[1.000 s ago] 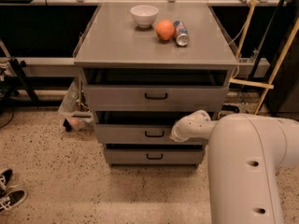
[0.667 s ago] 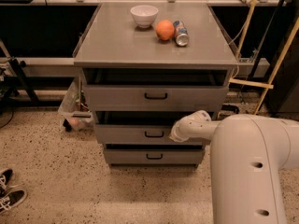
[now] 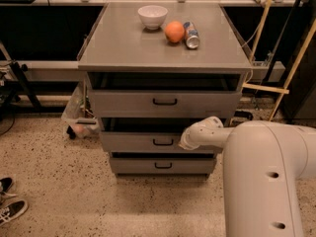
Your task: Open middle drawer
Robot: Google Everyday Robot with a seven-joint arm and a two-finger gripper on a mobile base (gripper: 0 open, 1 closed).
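arm (image 3: 261, 181) enters from lower right, its large white link in the foreground and the forearm reaching left toward the cabinet front. gripper (image 3: 186, 140) is in front of the middle drawer (image 3: 131, 142), just right of its black handle (image 3: 163, 142). cannot tell if it is open or closed. the drawer is the mid one of three, with a dark gap above its front. versus earlier frames: arm pose and drawer front look unchanged.

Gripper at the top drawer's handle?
No, the gripper is lower, at the middle drawer front, just right of its black handle.
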